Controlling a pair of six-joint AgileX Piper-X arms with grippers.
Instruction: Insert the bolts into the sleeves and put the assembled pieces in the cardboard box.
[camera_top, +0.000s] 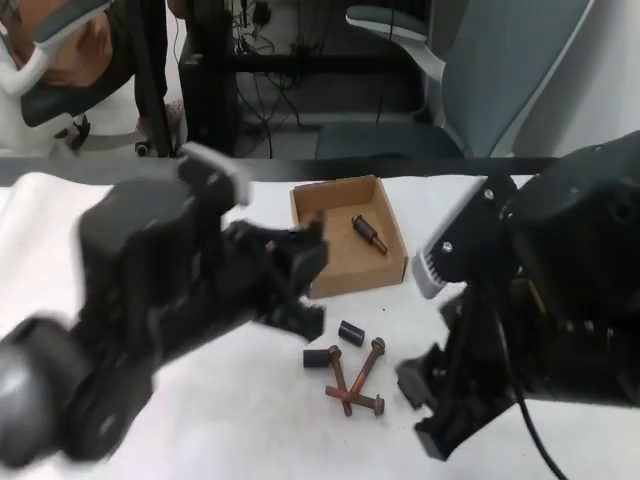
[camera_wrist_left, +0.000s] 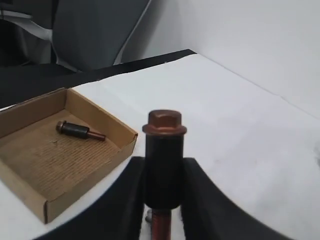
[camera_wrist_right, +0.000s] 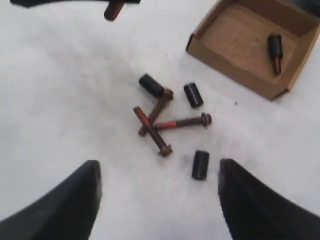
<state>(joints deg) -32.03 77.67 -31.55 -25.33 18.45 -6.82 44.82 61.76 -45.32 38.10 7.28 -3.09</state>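
Observation:
My left gripper (camera_wrist_left: 164, 172) is shut on a copper bolt seated in a black sleeve (camera_wrist_left: 164, 150), held upright above the cloth beside the cardboard box (camera_wrist_left: 30, 196). One assembled piece (camera_wrist_left: 80, 131) lies inside the box (camera_top: 392, 270). My right gripper (camera_wrist_right: 157, 197) hangs open above the loose parts. Three bolts (camera_wrist_right: 159, 107) (camera_wrist_right: 152, 131) (camera_wrist_right: 182, 121) lie crossed in a small pile. Three bare sleeves (camera_wrist_right: 151, 85) (camera_wrist_right: 193, 95) (camera_wrist_right: 200, 165) lie around them. In the high view the left gripper (camera_top: 300, 275) is just left of the box, and the right gripper (camera_top: 430, 400) is right of the pile (camera_top: 350, 385).
A white cloth (camera_top: 240, 420) covers the bench. The bench's dark far edge (camera_top: 400, 165) runs behind the box. An office chair (camera_top: 480, 80) and cables stand beyond it. Open cloth lies to the right of the box.

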